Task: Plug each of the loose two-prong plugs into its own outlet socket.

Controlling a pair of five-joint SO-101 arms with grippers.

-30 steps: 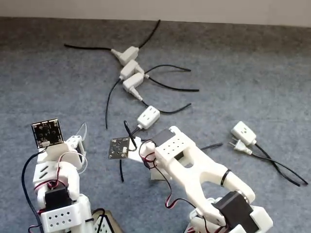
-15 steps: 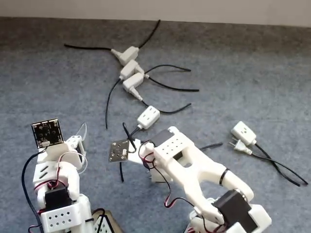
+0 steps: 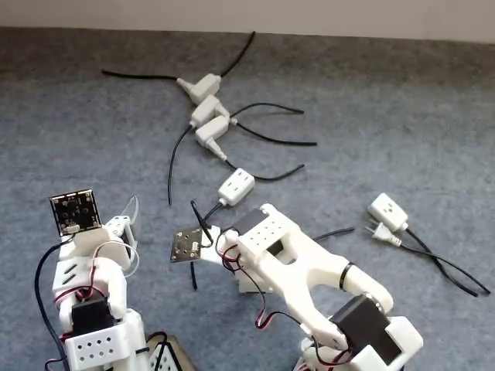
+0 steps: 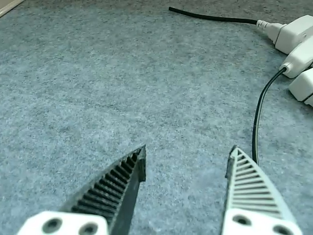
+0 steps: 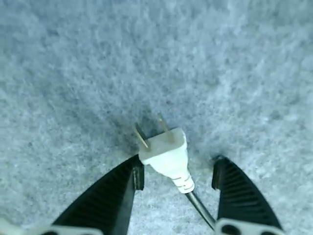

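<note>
Progress about halfway by my reckoning: far chain (image 3: 205, 116) joined, two plugs loose. Right gripper (image 5: 178, 166) wide, straddling one plug (image 5: 165, 152) flat on the carpet (image 5: 73, 58), unclamped; prongs (image 5: 141, 135) aimed away from the gripper, long axis along the gap. Other plug (image 3: 381, 232) beside its socket (image 3: 387, 210). Left gripper (image 4: 188, 149) gaping over carpet.

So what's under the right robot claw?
A white two-prong plug lies on the grey carpet, inside the open right gripper, prongs pointing away. Its black cord runs back beneath the gripper, so where it leads is covered.
</note>
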